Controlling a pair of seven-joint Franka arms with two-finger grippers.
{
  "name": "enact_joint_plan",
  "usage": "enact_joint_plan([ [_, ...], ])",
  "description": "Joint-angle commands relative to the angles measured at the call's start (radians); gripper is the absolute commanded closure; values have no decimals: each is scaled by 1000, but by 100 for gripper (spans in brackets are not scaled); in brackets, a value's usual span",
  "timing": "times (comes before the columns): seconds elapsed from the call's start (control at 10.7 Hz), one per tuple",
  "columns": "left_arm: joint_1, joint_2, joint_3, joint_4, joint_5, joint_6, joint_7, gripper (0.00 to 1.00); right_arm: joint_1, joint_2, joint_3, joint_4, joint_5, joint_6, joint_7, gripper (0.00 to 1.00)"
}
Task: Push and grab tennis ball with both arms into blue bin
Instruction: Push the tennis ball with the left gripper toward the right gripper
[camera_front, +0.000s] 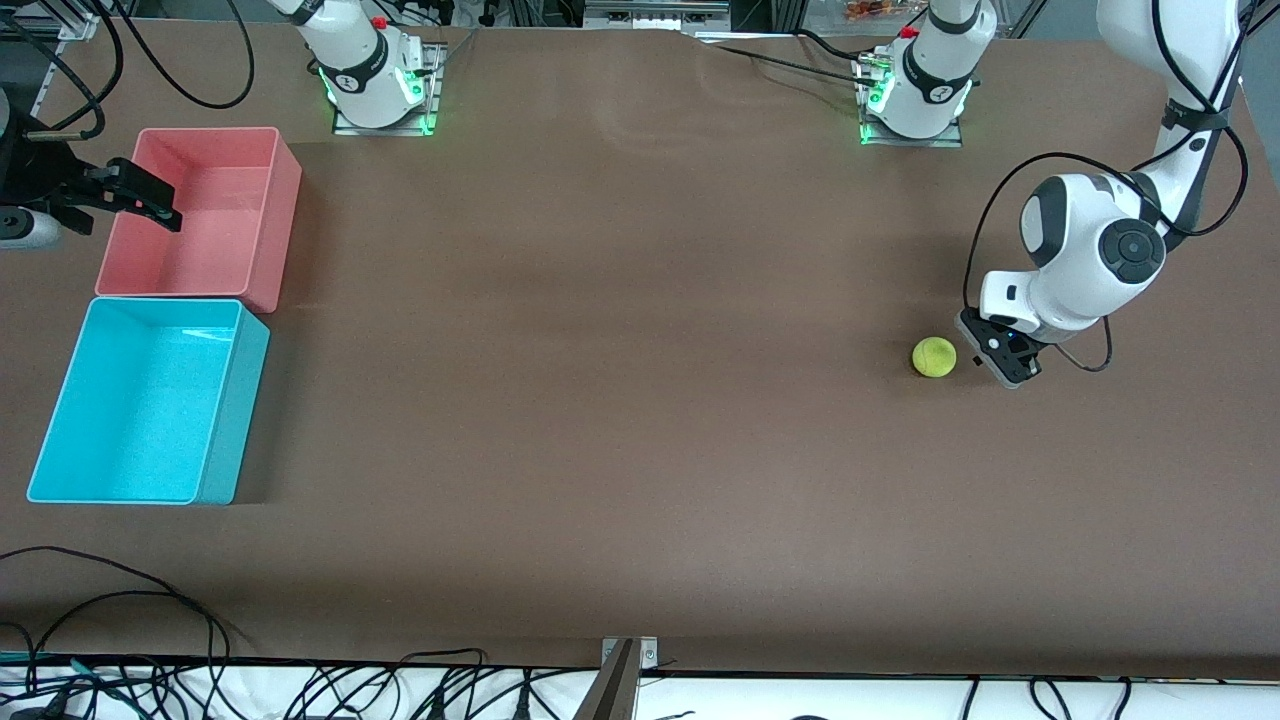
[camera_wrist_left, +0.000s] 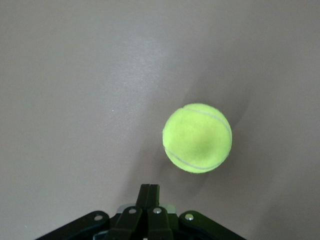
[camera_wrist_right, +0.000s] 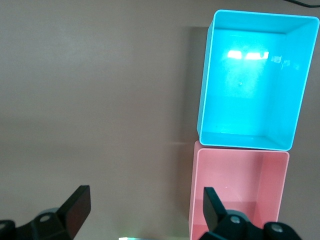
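On my screen both white jointed robot arms (camera_front: 1080, 250) have glossy rounded shells with dark grey joint discs. Black cables loop along the left one and trail off its wrist. Each base (camera_front: 385, 85) sits on a metal plate, glows green at the foot and carries a small red button. The left black two-finger gripper (camera_wrist_left: 148, 192) shows silver screws on its angular body; the right black two-finger gripper (camera_wrist_right: 145, 207) has flat, wedge-shaped fingers.
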Motion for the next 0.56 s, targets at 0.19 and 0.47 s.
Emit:
enact_joint_plan([
  [0.19, 12, 52, -5, -7, -13, 39, 306, 100, -8, -33, 6, -37, 10, 10, -10, 0],
  [0.47, 24, 83, -4, -7, -14, 60, 362, 100, -8, -33, 5, -37, 10, 5, -10, 0],
])
